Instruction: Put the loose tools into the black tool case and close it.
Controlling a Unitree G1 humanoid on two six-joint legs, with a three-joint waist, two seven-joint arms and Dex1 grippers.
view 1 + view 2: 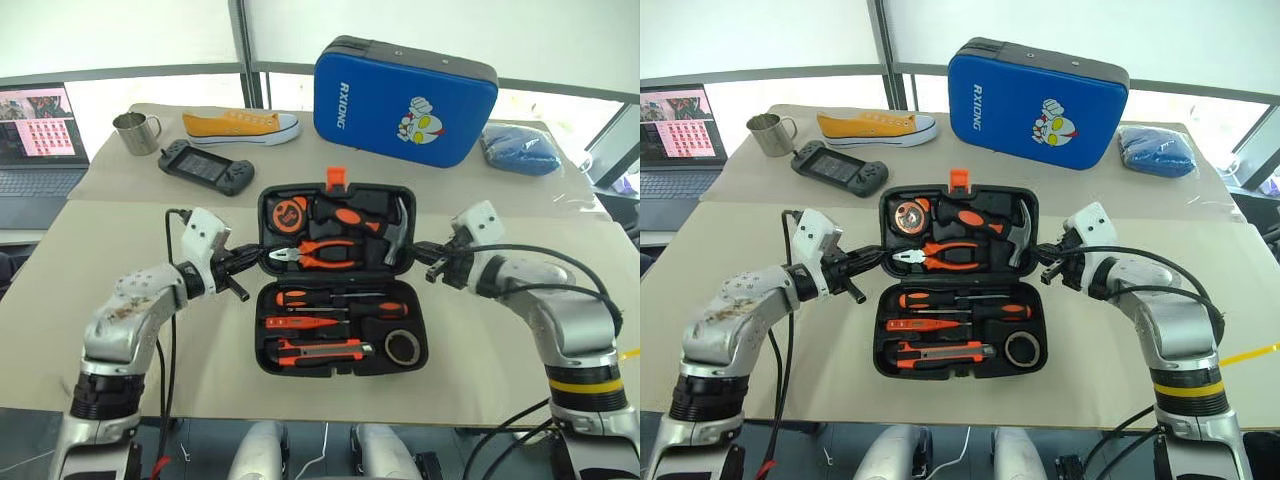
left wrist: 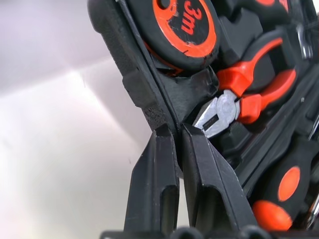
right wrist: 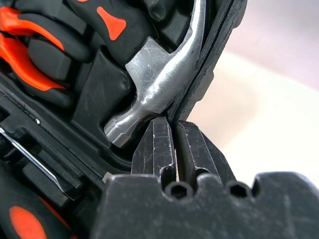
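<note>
Black moulded-plastic tool case [image 1: 338,280] lies open at the centre of the beige worktop [image 1: 130,210], lid half on the far side with the orange latch [image 1: 335,179] at its far edge. My left gripper [image 1: 250,256] is pinched on the lid's left rim, and my right gripper [image 1: 424,253] is pinched on the lid's right rim, next to the steel hammer head [image 3: 154,79]. Both have their jaws narrow, clamping the rim.

Near half of the case holds two orange-and-black screwdrivers [image 1: 340,297], slim orange pen-like tool [image 1: 297,322] and black-and-orange utility knife [image 1: 320,350], all seated in slots. Orange-handled pliers [image 1: 318,254] and tape measure [image 2: 184,25] sit in the lid half.

Far side of the worktop: blue cartoon-printed case [image 1: 405,100], yellow sneaker [image 1: 240,125], metal mug [image 1: 138,132], black game controller [image 1: 206,166].
</note>
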